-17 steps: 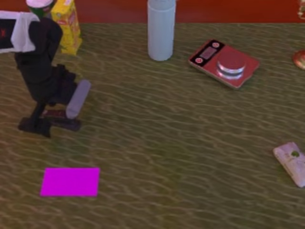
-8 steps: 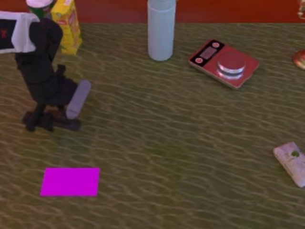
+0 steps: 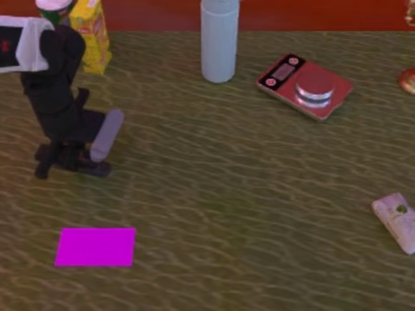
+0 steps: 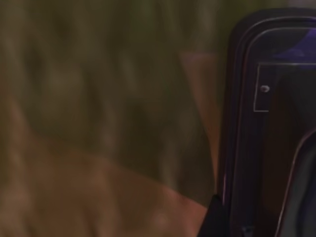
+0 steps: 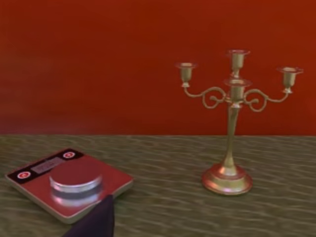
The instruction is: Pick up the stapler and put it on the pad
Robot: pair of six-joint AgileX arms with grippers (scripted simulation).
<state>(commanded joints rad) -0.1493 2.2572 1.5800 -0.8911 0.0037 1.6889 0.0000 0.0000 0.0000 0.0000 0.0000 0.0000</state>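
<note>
Open table lies between the stapler and the nearer pad; a yellow box, white bottle and red scale crowd the far edge

Surface: rippled olive weave, cloth-like, matt. Stapler: dark glossy plastic, smooth. Pad: flat matt magenta sheet. Scale: glossy red casing, brushed-metal plate. Candelabra: polished brass-like metal. Cylinder: smooth pale plastic.

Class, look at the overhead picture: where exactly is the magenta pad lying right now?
In the top view the pad lies flat at the table's front left, bare, in front of the left gripper and the stapler.
</note>
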